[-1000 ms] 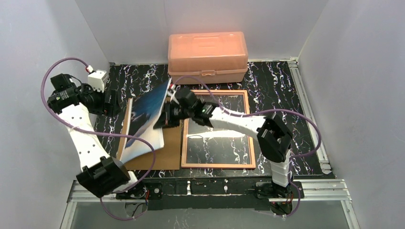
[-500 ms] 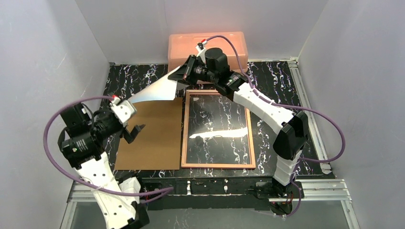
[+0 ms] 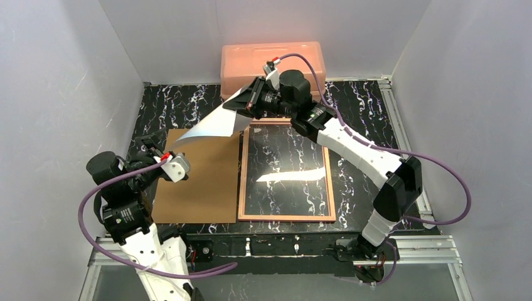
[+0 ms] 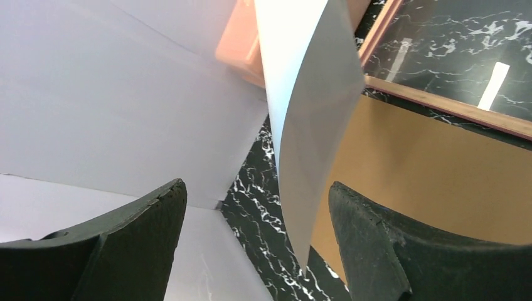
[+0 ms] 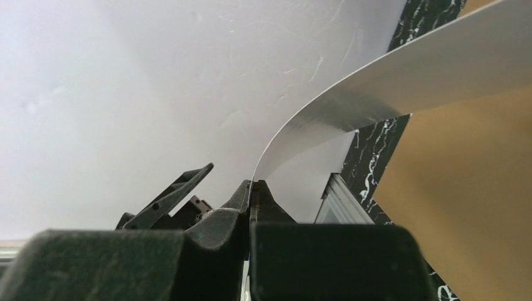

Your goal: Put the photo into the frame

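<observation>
The photo [image 3: 210, 124] hangs in the air as a curved sheet, pale printed side up, over the back left of the table. My right gripper [image 3: 243, 102] is shut on its far edge, pinching it between the fingertips in the right wrist view [image 5: 251, 185]. The sheet [image 5: 401, 75] bends away to the right there. My left gripper [image 3: 154, 145] is open at the photo's low free corner. In the left wrist view that corner [image 4: 307, 157] hangs between the two spread fingers [image 4: 389, 251], closer to the right one. The pink-edged frame [image 3: 330, 188] lies flat mid-table with its pane showing the marble.
A brown backing board [image 3: 201, 188] lies flat left of the frame, under the photo; it also shows in the left wrist view [image 4: 439, 175]. A salmon lidded box [image 3: 251, 53] stands against the back wall behind the right gripper. Walls close in on three sides.
The right gripper lifted the photo back and up, keeping its printed side up, and has shifted a little right. The left arm rose, and its open gripper has come up to the free corner.
</observation>
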Controlling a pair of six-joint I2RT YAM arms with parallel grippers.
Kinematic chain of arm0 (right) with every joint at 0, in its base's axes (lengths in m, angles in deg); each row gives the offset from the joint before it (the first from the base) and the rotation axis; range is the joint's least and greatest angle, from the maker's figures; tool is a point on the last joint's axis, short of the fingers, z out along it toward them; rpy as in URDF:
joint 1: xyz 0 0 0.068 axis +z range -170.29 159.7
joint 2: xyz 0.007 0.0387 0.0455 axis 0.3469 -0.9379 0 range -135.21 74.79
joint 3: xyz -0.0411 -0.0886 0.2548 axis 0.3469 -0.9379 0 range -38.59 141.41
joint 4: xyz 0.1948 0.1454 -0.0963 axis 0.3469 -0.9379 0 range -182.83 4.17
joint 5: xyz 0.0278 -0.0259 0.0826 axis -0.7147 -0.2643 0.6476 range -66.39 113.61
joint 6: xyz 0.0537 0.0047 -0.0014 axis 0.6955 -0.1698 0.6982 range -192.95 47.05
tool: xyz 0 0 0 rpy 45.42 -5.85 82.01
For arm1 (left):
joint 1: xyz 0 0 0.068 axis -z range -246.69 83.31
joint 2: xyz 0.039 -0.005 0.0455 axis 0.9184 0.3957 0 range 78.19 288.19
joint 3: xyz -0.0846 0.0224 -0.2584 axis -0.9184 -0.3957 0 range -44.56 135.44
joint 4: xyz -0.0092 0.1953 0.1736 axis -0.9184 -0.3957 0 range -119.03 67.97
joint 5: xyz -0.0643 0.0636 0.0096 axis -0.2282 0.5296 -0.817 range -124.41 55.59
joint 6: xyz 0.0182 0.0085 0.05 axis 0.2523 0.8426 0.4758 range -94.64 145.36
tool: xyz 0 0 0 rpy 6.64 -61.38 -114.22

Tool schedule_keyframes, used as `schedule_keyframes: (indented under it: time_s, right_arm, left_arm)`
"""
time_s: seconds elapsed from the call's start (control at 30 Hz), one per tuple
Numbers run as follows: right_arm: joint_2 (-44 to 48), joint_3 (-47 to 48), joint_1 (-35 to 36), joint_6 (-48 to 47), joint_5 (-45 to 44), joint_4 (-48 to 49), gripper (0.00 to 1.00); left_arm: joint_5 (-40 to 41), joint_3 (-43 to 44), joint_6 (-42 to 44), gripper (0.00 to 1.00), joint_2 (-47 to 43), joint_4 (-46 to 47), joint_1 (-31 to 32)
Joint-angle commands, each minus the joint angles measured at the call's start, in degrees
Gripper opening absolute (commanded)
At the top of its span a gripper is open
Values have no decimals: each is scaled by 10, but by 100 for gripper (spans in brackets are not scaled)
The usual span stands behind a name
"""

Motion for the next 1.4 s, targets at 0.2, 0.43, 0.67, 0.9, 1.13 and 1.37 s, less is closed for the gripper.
schedule_keyframes:
  time_s: [0.2, 0.43, 0.67, 0.9, 1.13, 1.37]
  right_arm:
    - [47, -10, 17, 37, 25, 71, 8]
    - [55, -19, 32, 40, 28, 73, 7]
    - [65, -25, 35, 40, 24, 72, 8]
    - [56, -23, 41, 51, 37, 80, 10]
    - [72, -31, 23, -39, 115, 25, 53]
    - [146, 48, -54, -491, 206, -258, 90]
  left_arm:
    - [-46, 24, 2, 79, 34, -7, 8]
    - [-65, 63, -19, 65, 74, -39, 12]
    - [-85, 111, -36, 39, 118, -120, 25]
    - [-78, 94, -23, 0, 107, -133, 33]
    - [-65, 91, -32, 0, 100, -118, 33]
    - [-79, 94, -29, 0, 92, -118, 33]
